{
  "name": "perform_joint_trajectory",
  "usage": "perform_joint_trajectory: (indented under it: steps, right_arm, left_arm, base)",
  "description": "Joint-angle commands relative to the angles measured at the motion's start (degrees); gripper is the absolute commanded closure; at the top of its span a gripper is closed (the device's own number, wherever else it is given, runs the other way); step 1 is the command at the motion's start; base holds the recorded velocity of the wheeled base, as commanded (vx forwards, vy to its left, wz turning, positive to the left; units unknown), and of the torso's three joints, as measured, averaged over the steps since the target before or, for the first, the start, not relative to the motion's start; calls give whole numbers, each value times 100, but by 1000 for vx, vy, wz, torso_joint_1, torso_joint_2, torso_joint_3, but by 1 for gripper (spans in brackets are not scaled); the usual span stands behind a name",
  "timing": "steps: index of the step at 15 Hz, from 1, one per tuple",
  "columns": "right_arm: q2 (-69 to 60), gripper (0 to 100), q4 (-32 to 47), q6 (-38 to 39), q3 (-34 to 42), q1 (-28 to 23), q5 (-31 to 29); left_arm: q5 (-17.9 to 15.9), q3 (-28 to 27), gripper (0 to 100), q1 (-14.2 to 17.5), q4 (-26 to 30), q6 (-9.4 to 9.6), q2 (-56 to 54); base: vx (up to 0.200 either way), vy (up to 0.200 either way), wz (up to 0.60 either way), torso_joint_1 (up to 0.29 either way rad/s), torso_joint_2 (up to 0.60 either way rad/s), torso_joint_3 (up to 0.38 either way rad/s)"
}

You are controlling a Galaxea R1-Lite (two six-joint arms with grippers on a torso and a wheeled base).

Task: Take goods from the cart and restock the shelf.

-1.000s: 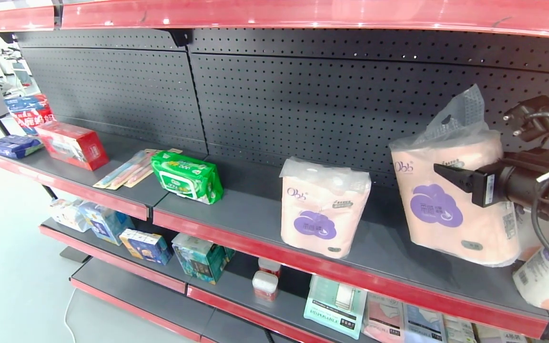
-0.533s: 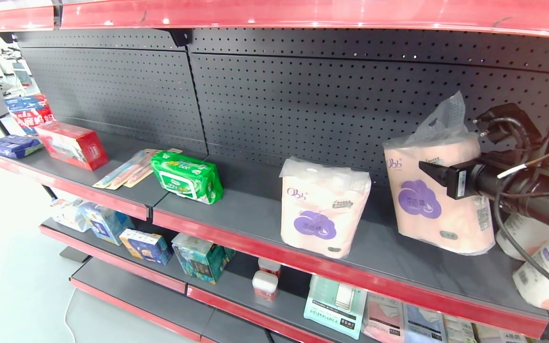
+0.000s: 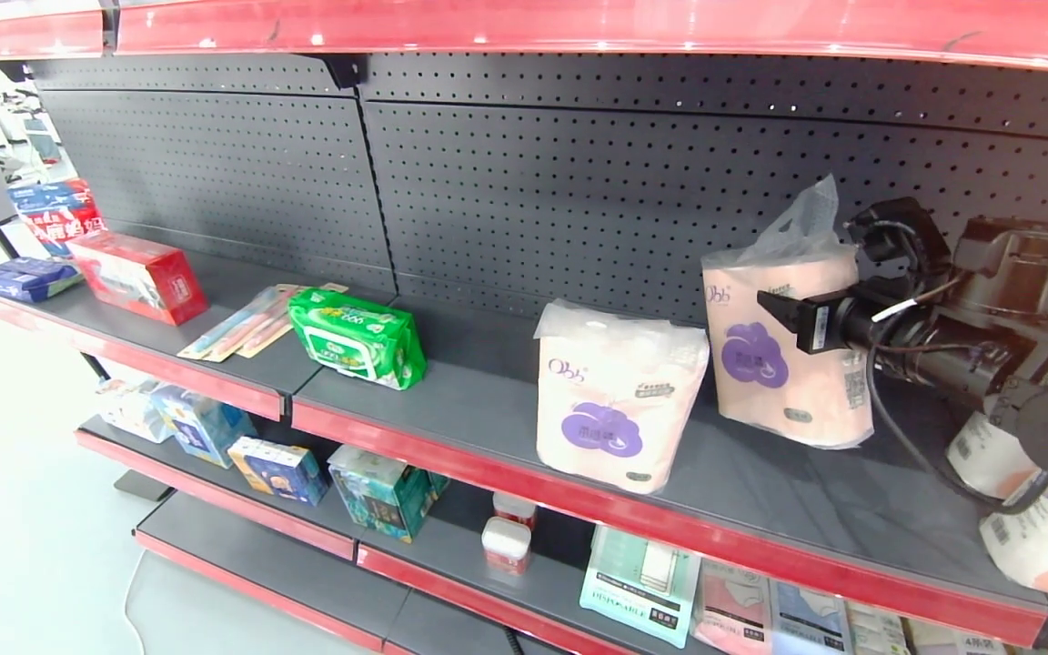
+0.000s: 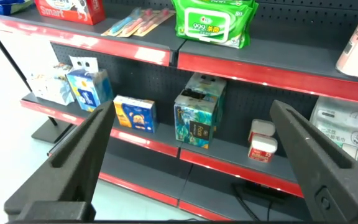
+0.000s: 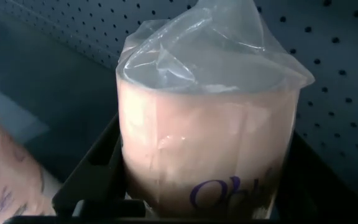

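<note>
The tissue pack [image 3: 779,364] leans just right of a standing twin pack [image 3: 615,400]. The right gripper [image 3: 792,318] clamps it, its far finger hidden. The left gripper [image 4: 197,162] gapes wide before the lower tiers.

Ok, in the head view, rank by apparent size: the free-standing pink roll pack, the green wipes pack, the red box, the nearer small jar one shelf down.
Largest: pink roll pack.
Next: green wipes pack and red box look alike; the box sits farther off, so unranked.
Smallest: jar.
</note>
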Motion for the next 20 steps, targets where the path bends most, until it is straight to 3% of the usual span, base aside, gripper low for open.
perform_joint_trajectory:
  steps: [1, 4, 7, 12, 20]
  right_arm:
    - [464, 100, -50, 76, -341, -18, 290]
    - [771, 100, -112, 208, -719, -36, 773]
    - [1202, 100, -578, 234, -956, -44, 1854]
    - [1747, 100, -630, 137, -1527, -308, 2962]
    - [2371, 100, -630, 93, -2406, -370, 3762]
  left_arm:
    - [2, 0, 0, 2, 2, 0, -2]
    - [2, 0, 0, 2, 2, 0, -2]
    - [2, 0, 0, 2, -7, 0, -2]
    - [2, 0, 0, 2, 2, 0, -2]
    - [2, 0, 0, 2, 2, 0, -2]
  base:
    - [0, 0, 0, 0, 0, 0]
    - [0, 0, 0, 0, 0, 0]
    - [0, 0, 0, 0, 0, 0]
    - [0, 0, 0, 0, 0, 0]
    - [0, 0, 0, 0, 0, 0]
